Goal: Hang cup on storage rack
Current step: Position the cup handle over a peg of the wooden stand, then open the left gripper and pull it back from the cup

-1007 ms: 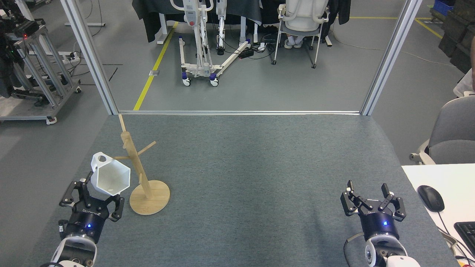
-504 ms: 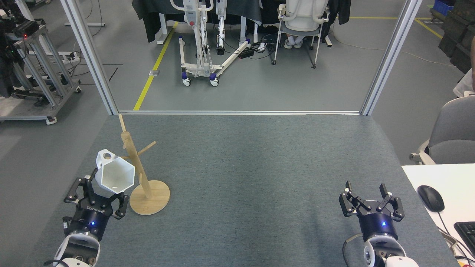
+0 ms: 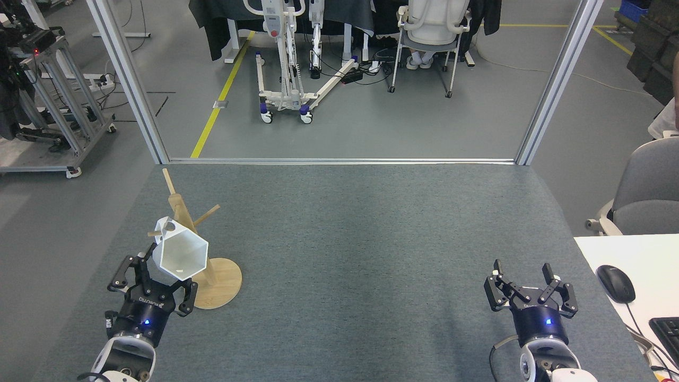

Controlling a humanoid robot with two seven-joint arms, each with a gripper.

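The worktop (image 3: 371,265) is a grey carpeted surface. Its far edge meets a metal rail with two slanted aluminium posts at the far corners. Beyond lies a grey floor with a yellow line (image 3: 217,101), a white wheeled frame (image 3: 286,69), a swivel chair (image 3: 432,32) and, far left, a metal trolley (image 3: 53,106). At the right edge stand a grey chair (image 3: 650,191) and a white desk (image 3: 636,276) with a mouse (image 3: 615,283) and part of a keyboard (image 3: 667,331).

Near the worktop's left edge stands the rack (image 3: 212,284), its round base flat on the carpet and its pole leaning up and left. The cup (image 3: 180,254) is in front of the pole, its open mouth turned toward the camera, and a peg passes through the hole of its handle at the cup's upper left. The left gripper (image 3: 155,275) sits just below the cup, fingers spread either side of its lower body; whether they press on it I cannot tell.

The middle of the worktop is bare carpet from the rack across to the right arm, and from the near edge to the far rail.

Near the right near corner the right gripper (image 3: 525,289) hovers with its fingers wide apart, holding nothing and touching nothing, well clear of the desk.
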